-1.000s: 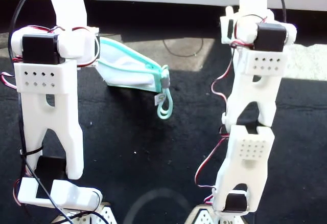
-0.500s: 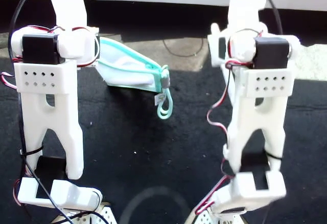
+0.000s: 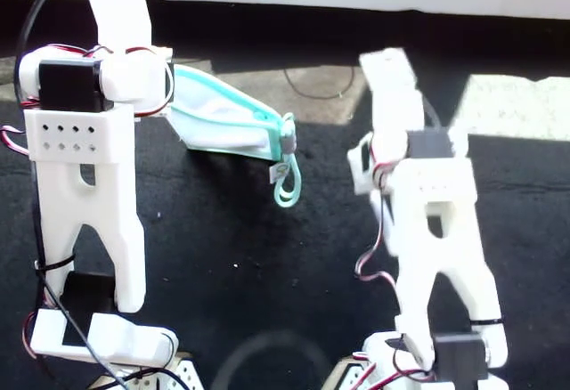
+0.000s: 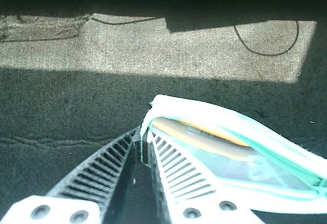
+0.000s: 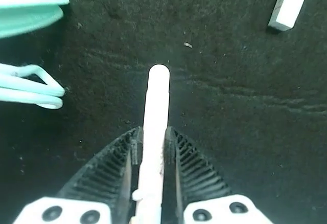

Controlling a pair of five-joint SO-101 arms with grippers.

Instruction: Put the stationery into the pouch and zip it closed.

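Gripping pouch [image 3: 223, 121] corner with left gripper [image 4: 143, 141], fingers narrow, on black mat [image 3: 267, 265] beside left arm. Clamping white pen [image 5: 157, 93] in right gripper [image 5: 152, 143], over mat, near pouch's strap loop [image 5: 30, 88].

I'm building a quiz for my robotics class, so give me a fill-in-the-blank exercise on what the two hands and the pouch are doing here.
The pouch has its zip ____.
The right hand grips a stick coloured ____.
The left hand pinches the rim of the ____.
Missing words: open; white; pouch.
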